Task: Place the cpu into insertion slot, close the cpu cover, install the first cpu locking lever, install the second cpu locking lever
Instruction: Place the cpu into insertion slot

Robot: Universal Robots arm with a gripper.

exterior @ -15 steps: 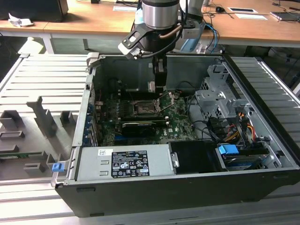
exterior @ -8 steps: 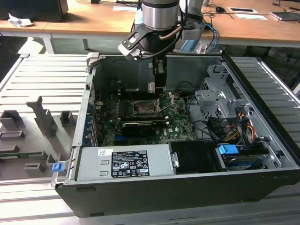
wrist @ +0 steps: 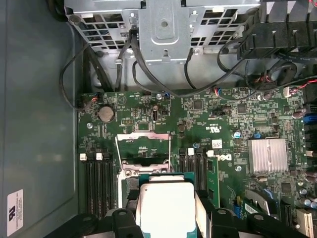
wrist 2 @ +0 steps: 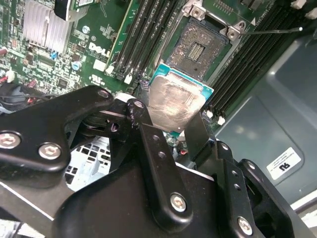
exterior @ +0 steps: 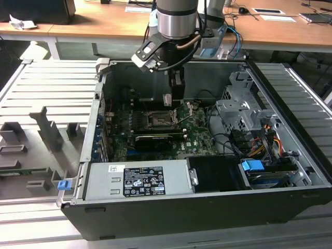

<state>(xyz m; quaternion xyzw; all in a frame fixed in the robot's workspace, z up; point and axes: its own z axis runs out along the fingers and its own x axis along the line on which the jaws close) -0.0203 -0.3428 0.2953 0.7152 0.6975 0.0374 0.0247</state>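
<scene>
Above the open computer case (exterior: 207, 218), in the exterior view, my tool (exterior: 174, 97) hangs over the green motherboard (exterior: 199, 136). The cpu (exterior: 167, 99) shows as a small pale square at its tip, raised clear of the insertion slot (exterior: 158, 119) below it. In the second wrist view, my tool (wrist 2: 166, 116) is closed on the cpu (wrist 2: 173, 101): two black fingers (wrist 2: 151, 144) pinch it by opposite edges. Its silver-grey top looks smeared, and a thin green rim shows around it. Beyond the chip lies the insertion slot (wrist 2: 198, 47), a bare dark square inside a metal rim. Long black memory slots (wrist 2: 148, 34) run along both sides of it, and a thin locking lever (wrist 2: 275, 31) sticks out to one side, unlatched. In the first wrist view, the cpu (wrist: 166, 208) sits between my fingers and hides part of the insertion slot (wrist: 130, 187). The cpu cover (wrist: 144, 135), a thin metal frame, is swung open on the far side of the socket. I judge the first step to be in hand: the chip is over the socket but not seated, and the cover and both levers are undone. Seating it calls for squaring the chip's edges with the socket, then lowering it flat without sideways drag.
</scene>
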